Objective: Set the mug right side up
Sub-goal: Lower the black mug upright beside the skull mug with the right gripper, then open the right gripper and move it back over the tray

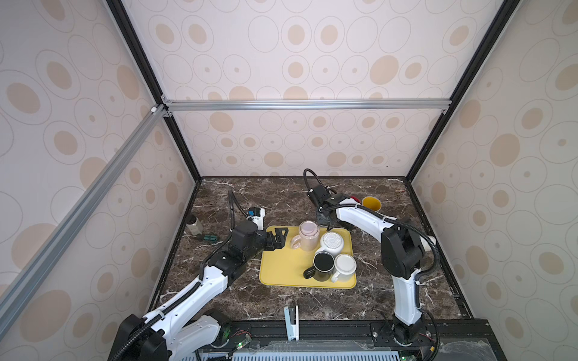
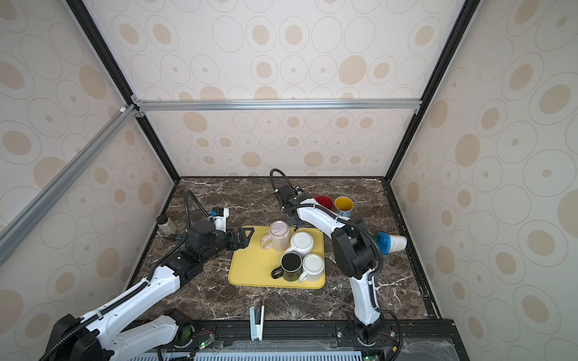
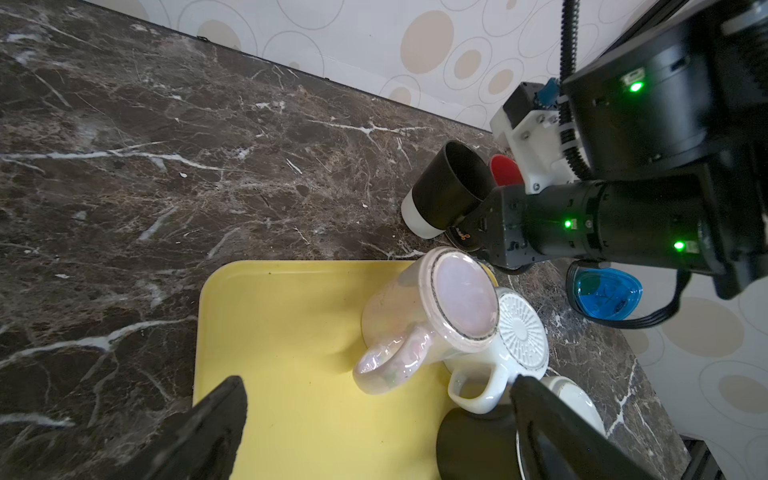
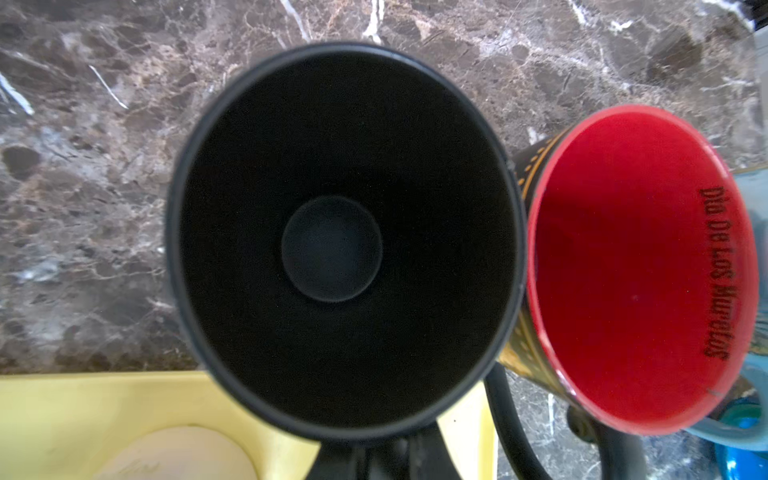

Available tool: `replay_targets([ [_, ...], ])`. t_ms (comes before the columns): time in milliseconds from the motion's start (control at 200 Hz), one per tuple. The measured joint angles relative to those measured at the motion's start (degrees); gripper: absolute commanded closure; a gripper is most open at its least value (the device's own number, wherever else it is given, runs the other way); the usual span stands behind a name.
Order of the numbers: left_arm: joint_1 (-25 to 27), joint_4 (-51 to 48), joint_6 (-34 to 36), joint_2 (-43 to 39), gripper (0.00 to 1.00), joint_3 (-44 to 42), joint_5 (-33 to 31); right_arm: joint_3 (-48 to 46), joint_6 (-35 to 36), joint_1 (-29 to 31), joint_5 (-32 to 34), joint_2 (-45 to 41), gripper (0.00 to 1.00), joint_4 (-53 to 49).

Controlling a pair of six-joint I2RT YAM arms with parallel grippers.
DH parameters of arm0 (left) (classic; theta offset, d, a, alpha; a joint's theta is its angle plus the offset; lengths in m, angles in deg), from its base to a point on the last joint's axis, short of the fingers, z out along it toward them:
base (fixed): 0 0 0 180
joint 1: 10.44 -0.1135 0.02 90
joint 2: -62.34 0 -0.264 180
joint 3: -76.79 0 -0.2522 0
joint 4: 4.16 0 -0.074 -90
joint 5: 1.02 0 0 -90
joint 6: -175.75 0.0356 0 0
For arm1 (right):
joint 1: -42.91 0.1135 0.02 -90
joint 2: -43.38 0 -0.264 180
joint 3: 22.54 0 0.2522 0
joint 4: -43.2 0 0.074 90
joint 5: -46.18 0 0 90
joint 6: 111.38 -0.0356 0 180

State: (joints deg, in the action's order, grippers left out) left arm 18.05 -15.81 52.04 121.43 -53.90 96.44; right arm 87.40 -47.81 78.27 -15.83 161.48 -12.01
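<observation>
Right wrist view looks straight down into the black mug [image 4: 332,249], which stands mouth up on the marble table [image 4: 83,208], just off the yellow tray [image 4: 104,407] and just beside a red-lined mug [image 4: 631,270]. The right gripper [image 4: 374,449] has its jaws pressed together on this mug's near side. In both top views the left gripper [image 1: 279,238] hangs over the tray's left edge, jaws spread and empty, facing the pink mug [image 1: 308,234], which stands upside down on the tray.
</observation>
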Motion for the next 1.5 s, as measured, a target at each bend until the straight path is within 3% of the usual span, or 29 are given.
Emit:
replay_targets([
  [435, 0.0, 0.0, 0.0, 0.0, 0.0, -0.5, 0.0, 1.3, -0.7, 0.9, 2.9, 2.7, 1.0, -0.7],
  [875, 0.0, 0.2, 0.0, 0.0, 0.0, -0.6, 0.1, 3.4, -1.6, 1.9, 3.6, 2.8, 0.64, -2.7],
  [1170, 0.0, 0.5, 0.1, -0.1, 0.0, -1.5, 0.1, 3.6, -1.8, 2.5, 3.3, 2.4, 0.62, -2.5],
  [1341, 0.0, 0.5, 0.1, 0.0, 0.0, -1.7, 0.1, -0.3, -1.7, 2.6, 2.8, -3.3, 0.63, -1.6],
  [1501, 0.0, 0.4, 0.2, 0.0, 0.0, -1.7, -0.3, -8.5, -1.2, 4.7, 4.9, -16.0, 0.62, 2.0],
])
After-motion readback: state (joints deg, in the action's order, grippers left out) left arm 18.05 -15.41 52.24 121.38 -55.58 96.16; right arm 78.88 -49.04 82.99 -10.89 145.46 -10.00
